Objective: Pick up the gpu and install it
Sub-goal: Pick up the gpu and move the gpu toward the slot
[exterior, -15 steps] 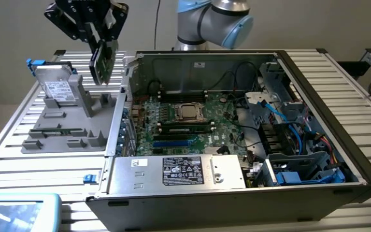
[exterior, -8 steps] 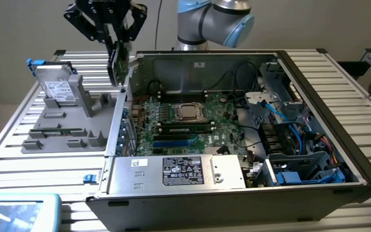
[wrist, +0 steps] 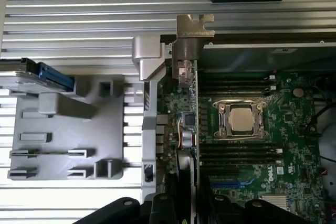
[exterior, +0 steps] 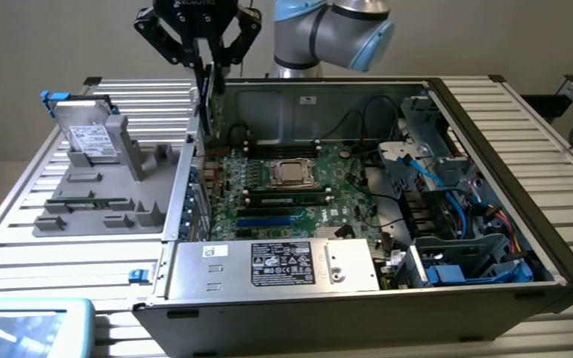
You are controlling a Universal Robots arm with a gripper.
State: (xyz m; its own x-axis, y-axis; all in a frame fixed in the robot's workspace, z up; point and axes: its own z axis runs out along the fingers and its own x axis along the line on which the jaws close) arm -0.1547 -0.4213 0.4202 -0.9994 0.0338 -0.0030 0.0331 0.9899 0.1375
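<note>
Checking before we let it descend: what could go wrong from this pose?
1. The gripper holds the gpu by one thin edge; it may pivot when pressed into a slot.
2. Its metal bracket hangs right by the case wall and could snag there going down.
3. The CPU socket sits close beside the card; sideways drift could strike it.

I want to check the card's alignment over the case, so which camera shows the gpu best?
The wrist view: the gpu runs edge-on from the gripper, its silvery end bracket plain to see. In the exterior view it is a thin dark strip hanging under the gripper, over the open computer case.
</note>
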